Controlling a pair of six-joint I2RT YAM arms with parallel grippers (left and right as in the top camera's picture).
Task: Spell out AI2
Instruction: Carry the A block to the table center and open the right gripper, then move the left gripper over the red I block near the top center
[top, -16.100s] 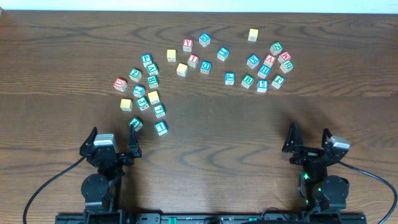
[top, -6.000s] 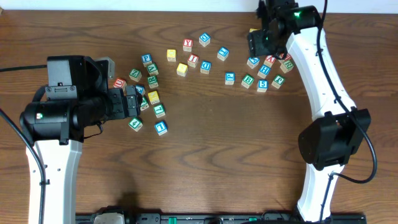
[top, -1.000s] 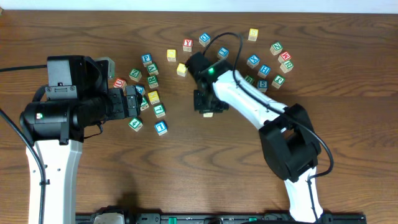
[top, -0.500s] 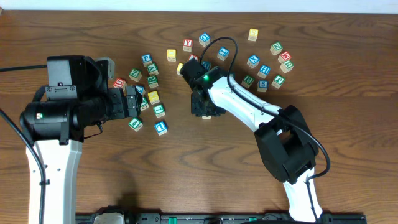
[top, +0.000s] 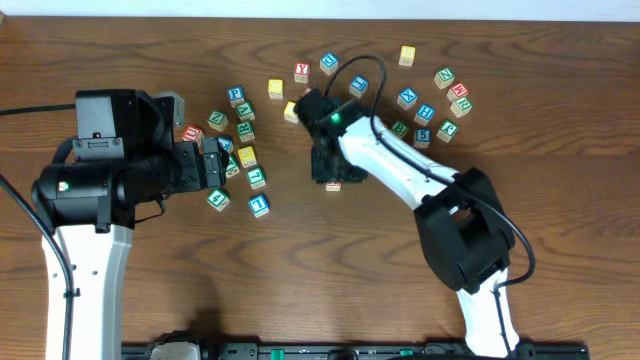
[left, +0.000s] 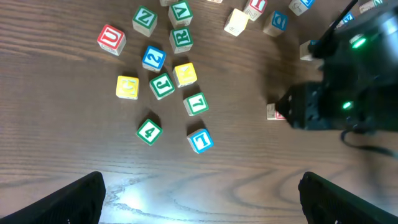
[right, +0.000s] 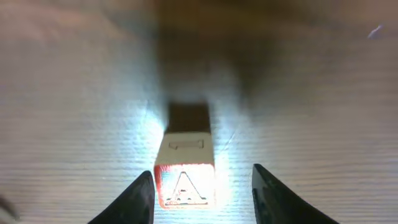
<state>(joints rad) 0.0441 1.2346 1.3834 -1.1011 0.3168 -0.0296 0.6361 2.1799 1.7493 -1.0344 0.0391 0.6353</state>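
- The red "A" cube (right: 185, 185) rests on the desk (top: 330, 290), its letter face turned to the right wrist camera.
- The right pincer (right: 203, 194) straddles the "A" cube with its jaws parted. Bare wood shows between the cube and one finger (right: 268, 198) (the other finger sits just beside the cube, and I cannot tell whether it touches).
- The blue "2" cube (left: 153, 58) lies well to the left of the "A" cube, just beside a green "J" cube (left: 162, 85).
- The left pincer (left: 200, 186) hangs left of the "A" cube, jaws spread wide and holding nothing.
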